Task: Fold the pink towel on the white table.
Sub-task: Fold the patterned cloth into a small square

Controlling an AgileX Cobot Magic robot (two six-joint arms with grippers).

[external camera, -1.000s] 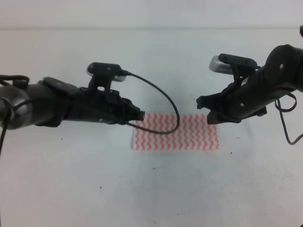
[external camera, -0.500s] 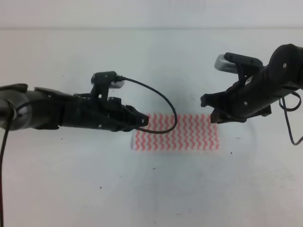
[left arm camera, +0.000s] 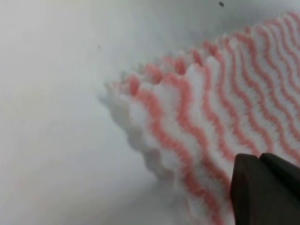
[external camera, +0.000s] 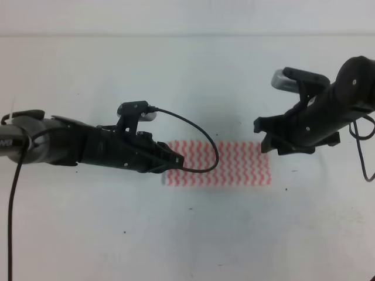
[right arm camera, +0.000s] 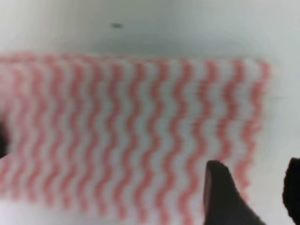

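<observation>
Your pink towel (external camera: 220, 164) lies flat on the white table (external camera: 193, 234), a little right of centre in the high view, long side running left to right. It carries pink-red and white wavy stripes, and no label or writing can be read on it. In the left wrist view its near corner (left arm camera: 136, 89) looks fluffy and slightly raised off the surface.

Your left pincer (external camera: 174, 161) sits low at the towel's left end, over its upper-left corner. Two dark fingertips show side by side in its wrist view, resting against the cloth, so the pincer is pressed together or nearly so.

Your right pincer (external camera: 265, 143) hangs at the towel's upper-right corner. Its wrist view shows two dark fingers (right arm camera: 222, 194) standing apart with striped cloth and table between them, so it is spread and pinching nothing.

A black cable (external camera: 199, 132) loops from the left arm's camera across the towel's left part. Tiny dark specks (external camera: 190, 208) dot the table. You have bare white surface on every side of the towel.
</observation>
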